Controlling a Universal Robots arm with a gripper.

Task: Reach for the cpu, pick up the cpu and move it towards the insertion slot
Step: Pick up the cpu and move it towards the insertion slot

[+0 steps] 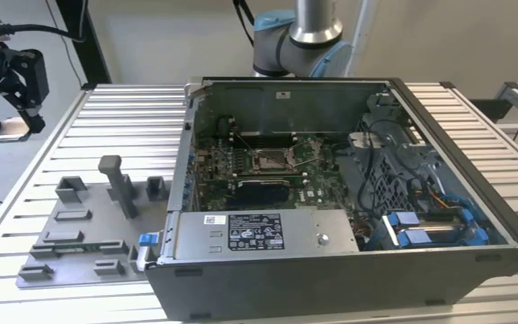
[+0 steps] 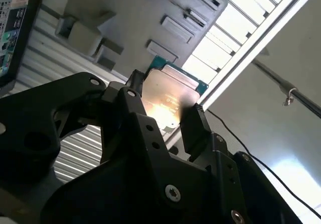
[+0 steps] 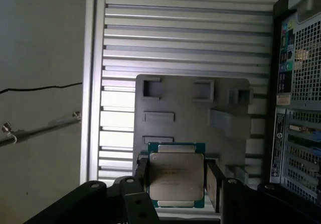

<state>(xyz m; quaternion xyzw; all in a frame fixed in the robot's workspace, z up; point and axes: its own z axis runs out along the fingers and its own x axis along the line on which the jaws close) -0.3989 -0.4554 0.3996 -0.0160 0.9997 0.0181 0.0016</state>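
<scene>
A big open computer case (image 1: 331,283) sits on a silver table (image 1: 124,115) with long grooves. A grey plastic tray (image 1: 97,226) with little blocks lies just beside it, on the exterior view's left.

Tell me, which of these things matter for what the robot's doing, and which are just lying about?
Part of the job: the cpu, held between the fingers; the insertion slot inside the computer case.
Just lying about: the grey block tray; the blue drive bays; the ribbed table.
</scene>
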